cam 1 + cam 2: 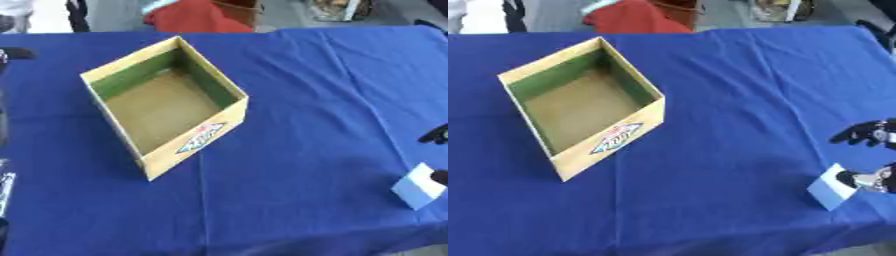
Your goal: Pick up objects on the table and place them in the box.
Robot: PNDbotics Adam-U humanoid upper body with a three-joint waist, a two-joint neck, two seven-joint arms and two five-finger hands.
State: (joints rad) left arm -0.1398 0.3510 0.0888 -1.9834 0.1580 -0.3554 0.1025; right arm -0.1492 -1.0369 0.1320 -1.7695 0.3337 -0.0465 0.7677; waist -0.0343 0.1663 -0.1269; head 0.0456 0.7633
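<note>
Beside the pale blue-white flat block (830, 192) with open fingers (852, 178), the right hand (868, 157) prepares lifting it toward the empty yellow cardboard box (614, 137); left hand partly seen.

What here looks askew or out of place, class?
The box sits turned at an angle to the table edges and holds nothing visible. The pale blue object lies near the table's edge by the right hand.
</note>
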